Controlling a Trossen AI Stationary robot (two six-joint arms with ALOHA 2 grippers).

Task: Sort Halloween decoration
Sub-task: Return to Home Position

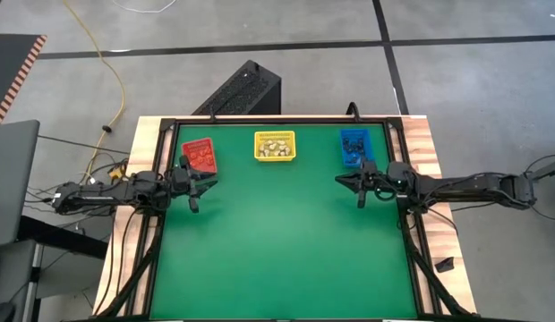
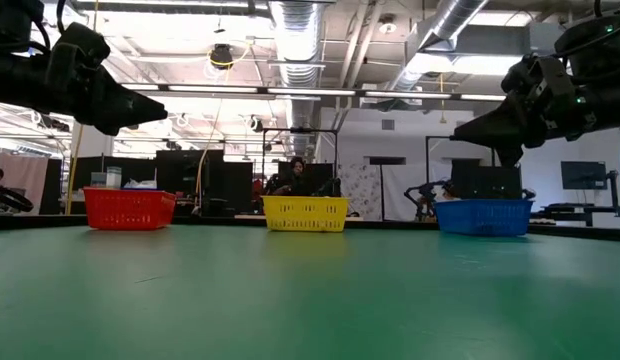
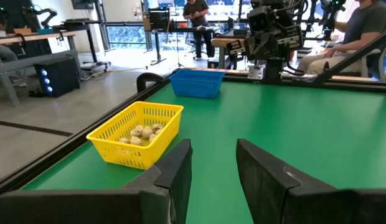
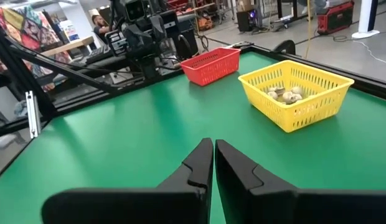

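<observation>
Cream-white trinkets point(image 3: 141, 132) lie heaped in the yellow bin point(image 3: 127, 154), which stands ahead of both grippers and about midway between them, at the far side of the green mat point(image 1: 277, 259). Small reddish pieces show in the red bin point(image 4: 211, 68), just beyond the left gripper point(image 3: 211, 152). The blue bin point(image 3: 196, 86) sits just beyond the right gripper point(image 4: 213, 144), and what it holds is too small to make out. No trinket shows on the mat near either tool, and neither tool carries one. The left gripper hangs above the mat with its fingers parted and nothing between them. The right gripper hangs opposite, facing it across the mat, with its fingers pressed together on nothing. Both are raised clear of the surface, each near its own side of the table and a little short of its nearest bin. With everything in view already binned and both tools empty, the sorting looks finished, and the step in hand reads as the retreat to rest rather than another pick. That move needs no grasp. Each arm has only to draw back toward its own side and fold down, keeping high enough and far enough from the bin beside it not to nudge the bin or spill its load. The left fingers could come together on the way.
</observation>
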